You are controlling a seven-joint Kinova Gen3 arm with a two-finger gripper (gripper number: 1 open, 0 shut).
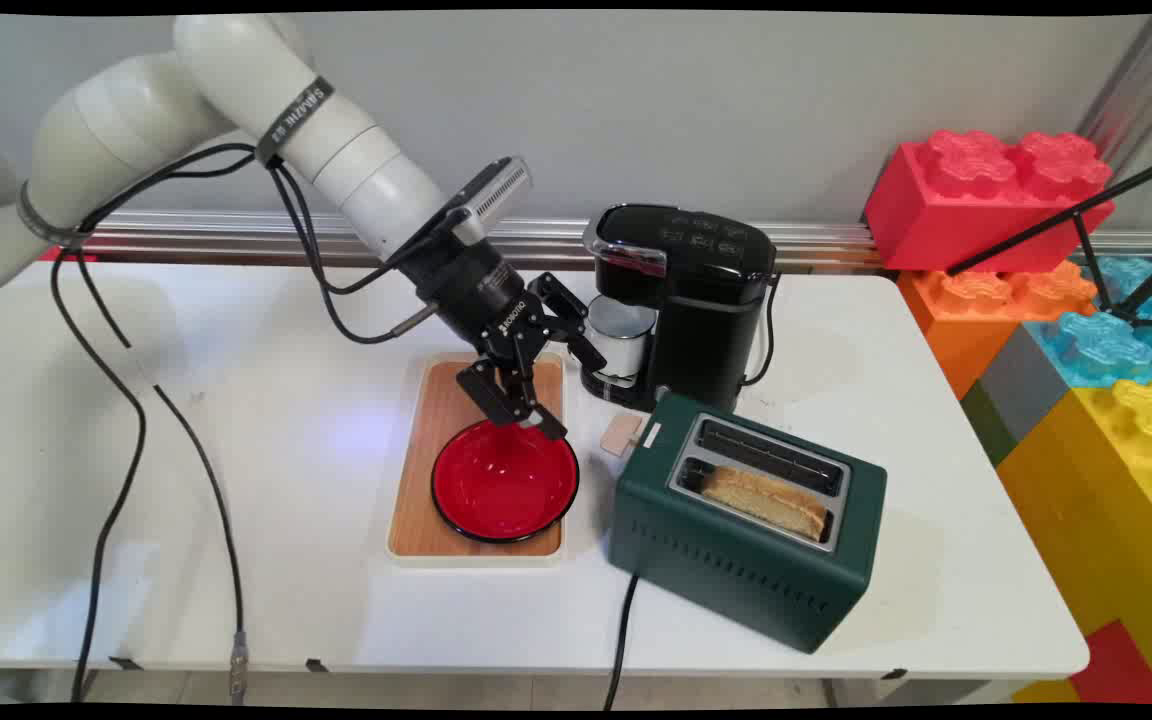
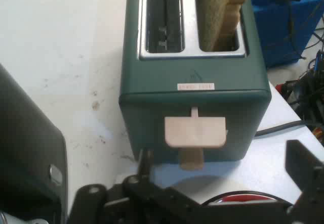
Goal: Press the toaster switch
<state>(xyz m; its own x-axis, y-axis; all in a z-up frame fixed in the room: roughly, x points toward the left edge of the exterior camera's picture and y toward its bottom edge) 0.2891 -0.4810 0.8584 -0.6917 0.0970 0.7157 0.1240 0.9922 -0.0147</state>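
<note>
Green toaster (image 1: 746,520) sits at four o'clock from my hand (image 1: 564,393), which hangs spread above the red bowl (image 1: 504,482).

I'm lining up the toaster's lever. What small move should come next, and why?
Probably a short advance toward the toaster. The tool is open above the far rim of the red bowl, while the beige lever sits centred ahead in the hand view, not yet between the fingers. A bread slice stands in one slot.
</note>
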